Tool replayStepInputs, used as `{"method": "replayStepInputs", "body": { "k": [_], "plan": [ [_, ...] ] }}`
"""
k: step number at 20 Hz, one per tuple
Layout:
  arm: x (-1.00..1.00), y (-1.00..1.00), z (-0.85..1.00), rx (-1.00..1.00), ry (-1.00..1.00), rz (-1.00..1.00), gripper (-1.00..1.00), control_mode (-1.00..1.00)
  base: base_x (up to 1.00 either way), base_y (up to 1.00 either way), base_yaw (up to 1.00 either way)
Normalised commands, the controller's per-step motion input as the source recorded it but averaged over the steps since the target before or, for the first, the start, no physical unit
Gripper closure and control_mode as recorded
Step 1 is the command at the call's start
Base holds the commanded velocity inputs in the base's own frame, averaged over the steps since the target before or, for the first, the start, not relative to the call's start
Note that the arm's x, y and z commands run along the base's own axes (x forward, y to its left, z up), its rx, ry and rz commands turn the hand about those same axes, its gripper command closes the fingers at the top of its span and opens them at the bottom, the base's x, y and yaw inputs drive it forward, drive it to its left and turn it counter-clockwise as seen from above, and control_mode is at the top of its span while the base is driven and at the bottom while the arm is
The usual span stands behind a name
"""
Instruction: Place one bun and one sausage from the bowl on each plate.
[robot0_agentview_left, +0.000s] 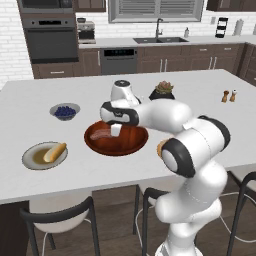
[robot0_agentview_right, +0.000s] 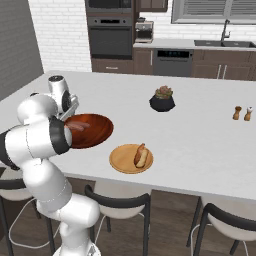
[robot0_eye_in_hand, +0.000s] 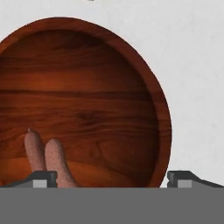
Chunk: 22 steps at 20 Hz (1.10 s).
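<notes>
Spread, empty fingers (robot0_eye_in_hand: 111, 178) hover over two pinkish sausages (robot0_eye_in_hand: 56, 162) left in the glossy reddish-brown wooden bowl (robot0_eye_in_hand: 162, 113); both plates (robot0_agentview_left: 30, 152) (robot0_agentview_right: 120, 162) hold buns, so sausages remain.

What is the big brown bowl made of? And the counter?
The bowl looks like glossy reddish-brown wood: dark grain lines run across it and it shines. The counter looks like smooth, matte pale stone, faintly mottled, but that is a guess.

text: none legible | labels: none | brands: none | numbers: none
</notes>
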Motion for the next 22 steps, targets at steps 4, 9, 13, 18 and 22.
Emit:
{"method": "replayStepInputs", "body": {
  "k": [4,9,13,18,22],
  "plan": [
    [0.4,0.05,-0.42,0.0,0.08,-0.04,-1.0,-1.0,0.0,0.0,0.0],
    [0.34,0.26,-0.38,-0.01,0.02,-0.06,-1.0,-1.0,0.0,0.0,0.0],
    [0.26,0.29,-0.31,0.0,0.01,-0.06,-1.0,-1.0,0.0,0.0,0.0],
    [0.18,0.24,-0.25,0.0,0.01,-0.09,-1.0,-1.0,0.0,0.0,0.0],
    [0.12,0.2,-0.09,0.0,0.0,-0.13,-1.0,-1.0,0.0,0.0,0.0]
  ]
}}
